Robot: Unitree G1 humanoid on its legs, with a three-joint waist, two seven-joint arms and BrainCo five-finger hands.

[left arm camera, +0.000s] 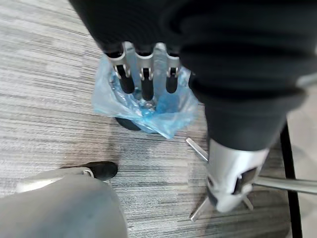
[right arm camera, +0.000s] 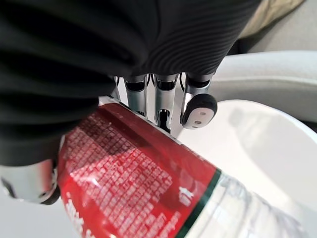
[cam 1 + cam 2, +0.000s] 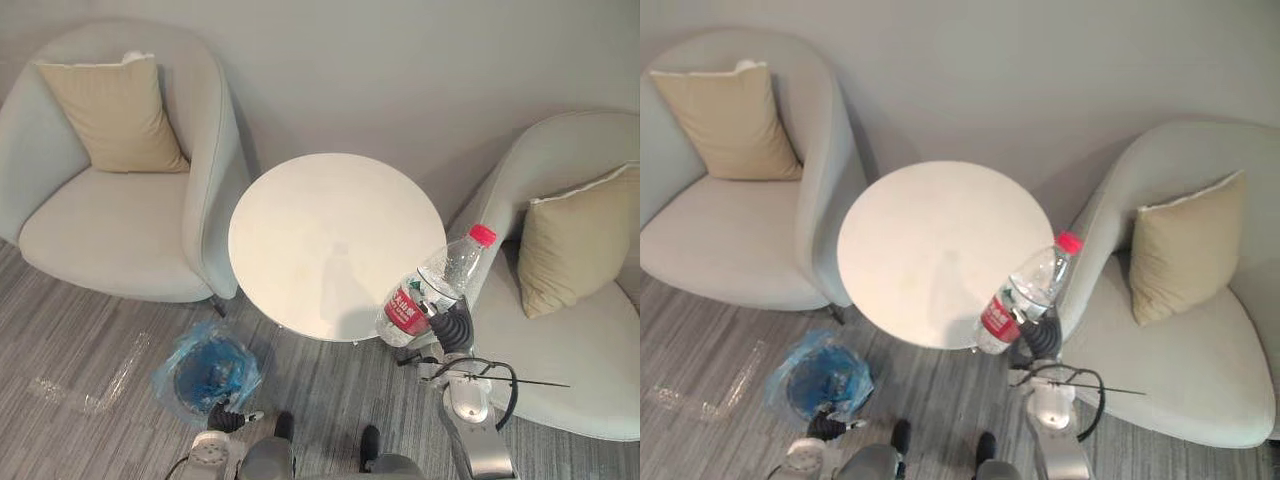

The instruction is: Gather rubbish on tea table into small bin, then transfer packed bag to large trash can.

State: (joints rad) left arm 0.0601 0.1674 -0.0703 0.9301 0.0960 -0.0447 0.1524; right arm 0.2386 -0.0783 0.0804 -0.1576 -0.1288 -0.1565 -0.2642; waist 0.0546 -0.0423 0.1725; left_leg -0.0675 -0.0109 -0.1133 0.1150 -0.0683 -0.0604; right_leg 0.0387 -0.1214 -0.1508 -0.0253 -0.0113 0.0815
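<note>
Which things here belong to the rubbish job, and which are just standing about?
Job: plastic bottle, gripped by the right robot hand; tea table; small bin with blue bag; left robot hand, open, beside it.
Standing about: left armchair; right armchair; left cushion; right cushion.

The two eye views look steeply down from the head, high above the table (image 3: 320,220), facing the wall (image 3: 400,70). Set slightly apart sideways, they share the table, the left chair (image 3: 120,220), the right chair (image 3: 570,340), the bin (image 3: 195,352) and the bottle (image 3: 432,290). The left wrist view looks along the left hand (image 1: 144,64) down at the bin on the floor (image 1: 49,99), from near. The right wrist view looks along the right hand (image 2: 163,96), very close to the bottle, with the table's rim beyond.
</note>
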